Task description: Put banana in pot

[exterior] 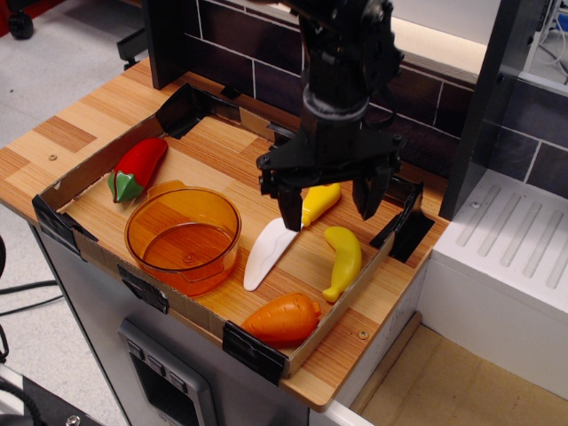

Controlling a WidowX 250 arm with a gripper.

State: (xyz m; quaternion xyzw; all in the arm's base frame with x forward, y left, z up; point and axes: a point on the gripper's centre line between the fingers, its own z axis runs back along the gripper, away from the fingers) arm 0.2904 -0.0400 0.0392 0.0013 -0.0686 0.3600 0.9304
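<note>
Lying apart: one banana (343,261), one pot (184,236)

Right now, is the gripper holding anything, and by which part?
Nothing is held. The gripper hangs open above the knife, and the banana lies untouched on the tray.

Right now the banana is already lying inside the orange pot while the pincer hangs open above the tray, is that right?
Not quite. The banana is not in the pot; it lies on the tray floor, right of the white-bladed knife, and the pot holds nothing. The rest stands: the pincer hangs open above the tray. The observation.image view shows this.
</note>
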